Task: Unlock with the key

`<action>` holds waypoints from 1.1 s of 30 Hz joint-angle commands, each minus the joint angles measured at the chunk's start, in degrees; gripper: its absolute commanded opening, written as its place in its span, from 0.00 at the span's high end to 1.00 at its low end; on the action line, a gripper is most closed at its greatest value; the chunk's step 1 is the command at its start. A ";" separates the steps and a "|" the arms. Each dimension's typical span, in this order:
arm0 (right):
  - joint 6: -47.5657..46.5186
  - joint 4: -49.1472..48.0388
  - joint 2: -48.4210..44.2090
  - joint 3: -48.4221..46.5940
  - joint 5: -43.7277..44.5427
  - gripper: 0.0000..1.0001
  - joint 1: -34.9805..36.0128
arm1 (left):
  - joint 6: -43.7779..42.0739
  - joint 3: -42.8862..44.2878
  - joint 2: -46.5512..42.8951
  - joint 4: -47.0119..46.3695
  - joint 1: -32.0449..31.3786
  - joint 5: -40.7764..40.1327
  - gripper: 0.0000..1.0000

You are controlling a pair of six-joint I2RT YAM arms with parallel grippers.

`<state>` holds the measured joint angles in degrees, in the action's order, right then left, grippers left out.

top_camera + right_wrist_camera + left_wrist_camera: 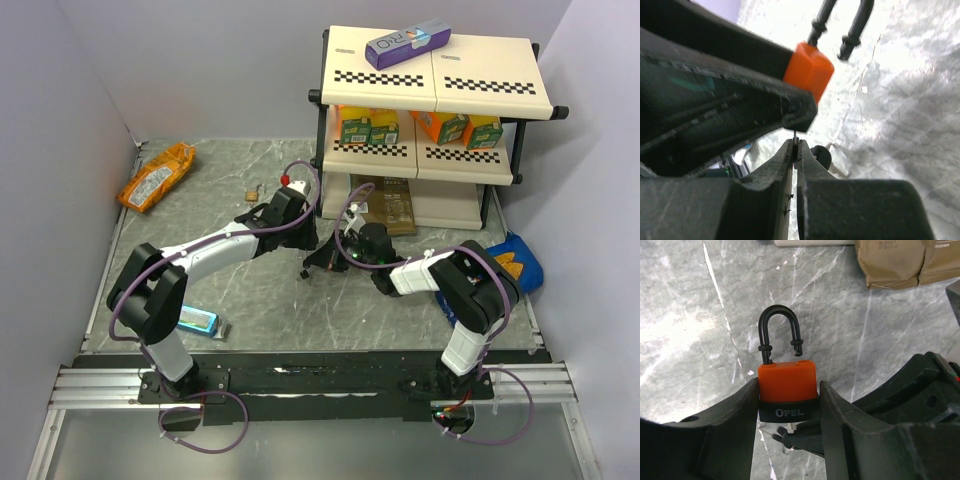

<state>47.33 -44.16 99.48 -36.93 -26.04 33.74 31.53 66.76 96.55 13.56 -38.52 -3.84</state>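
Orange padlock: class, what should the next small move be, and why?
Probably the right hand should ease the key down, out from under the padlock: the shackle has one leg lifted clear of the orange body, so it looks unlocked, while the left hand grips the lock.

Top view high overhead, whole table; both wrist views close-up, sharing orange padlock.

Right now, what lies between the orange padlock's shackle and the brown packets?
Only bare marble tabletop, as the left wrist view shows; the left gripper clamps the padlock by its body.
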 commanded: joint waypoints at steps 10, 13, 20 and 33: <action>0.92 -9.98 -1.92 -1.04 8.98 1.00 -1.31 | 2.13 -0.58 -3.56 -2.13 -1.82 0.85 0.99; 0.57 -10.86 -1.92 -0.78 10.31 1.00 -1.39 | 2.48 -0.67 -3.83 -2.22 -1.99 1.46 0.99; -1.10 -12.35 -1.92 -0.25 14.17 1.00 -1.04 | 3.27 -1.19 -4.79 -2.66 -2.26 2.43 0.99; -3.56 -18.50 -1.40 0.45 19.01 1.00 0.19 | 4.95 -2.34 -6.64 -3.81 -2.26 4.80 0.99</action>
<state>45.08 -52.99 99.46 -35.94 -16.32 34.81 33.98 65.30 93.34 6.92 -38.85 -5.43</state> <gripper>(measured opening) 0.098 0.499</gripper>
